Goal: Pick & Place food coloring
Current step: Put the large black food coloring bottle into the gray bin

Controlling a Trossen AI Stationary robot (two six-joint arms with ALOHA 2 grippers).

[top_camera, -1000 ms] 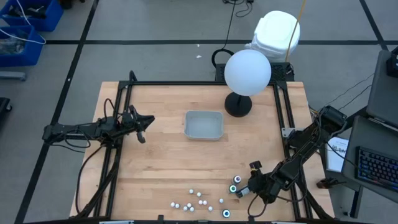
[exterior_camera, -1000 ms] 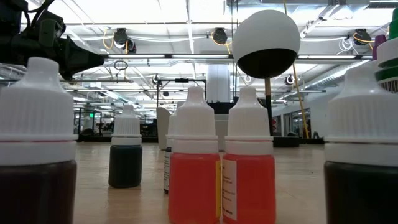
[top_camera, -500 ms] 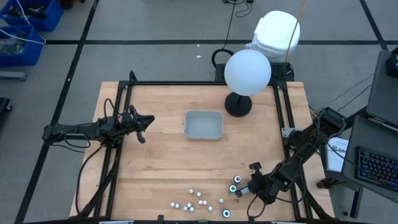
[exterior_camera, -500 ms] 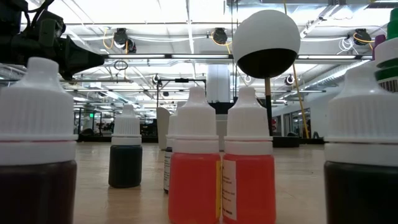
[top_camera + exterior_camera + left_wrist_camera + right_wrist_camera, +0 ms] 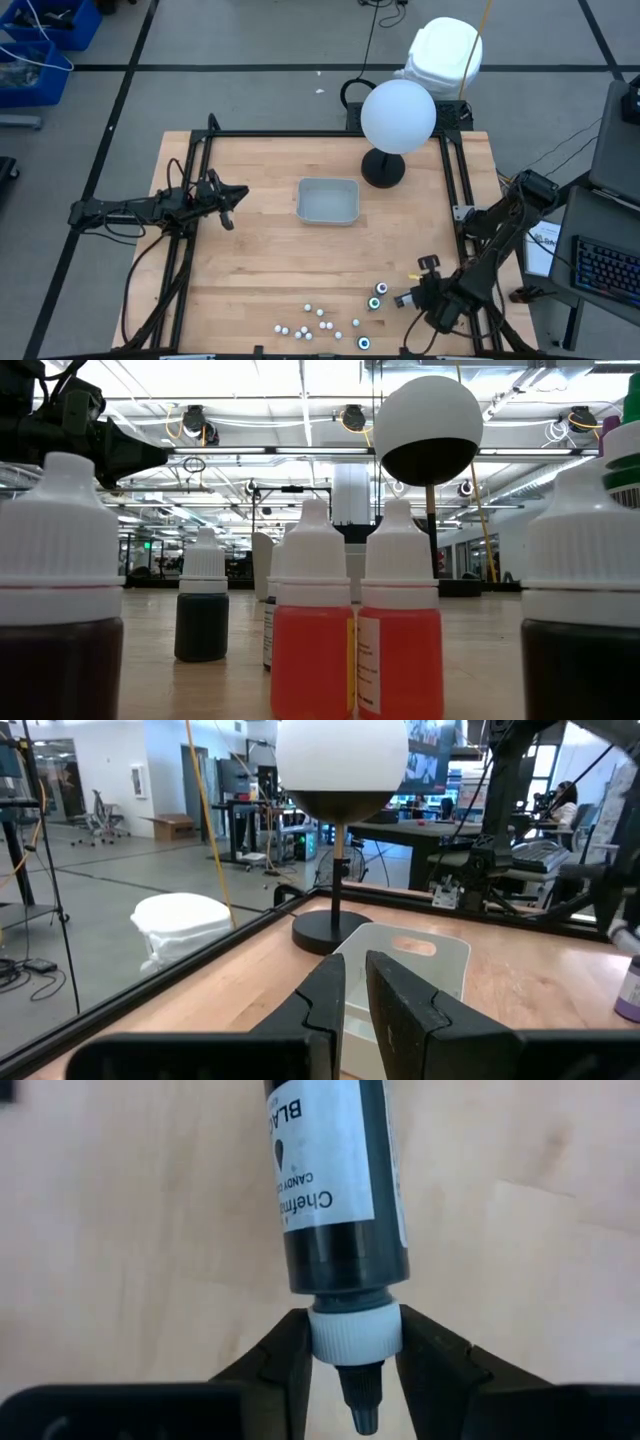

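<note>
Several tiny food coloring bottles (image 5: 318, 322) stand upright near the table's front edge, some white-capped, some with teal-ringed tops (image 5: 376, 301). In the low view two red ones (image 5: 355, 650) stand close. My right gripper (image 5: 408, 298) hangs over the front right of the table, pointing down, shut on a black bottle with a white label (image 5: 335, 1180). My left gripper (image 5: 226, 208) waits level at the table's left, shut on nothing, pointing toward the grey tray (image 5: 327, 200) in the middle. My right gripper pinches the black bottle's white cap collar (image 5: 352, 1332) between its two fingers (image 5: 280, 1355), one on each side. The fingers come from above, pointing down. The bottle's body hangs below them, its dark tip up between the fingers; its lower end lies outside the frame.
A large white globe on a black stand (image 5: 397, 118) rises at the table's far right, behind the tray. Black rails (image 5: 455, 190) run along the table's left and right sides. Bare wood lies between the tray and the bottles.
My right gripper has risen and drawn a little toward the table's right edge, tipping more steeply downward, with the black bottle between its fingers. The other bottles stand where they were.
</note>
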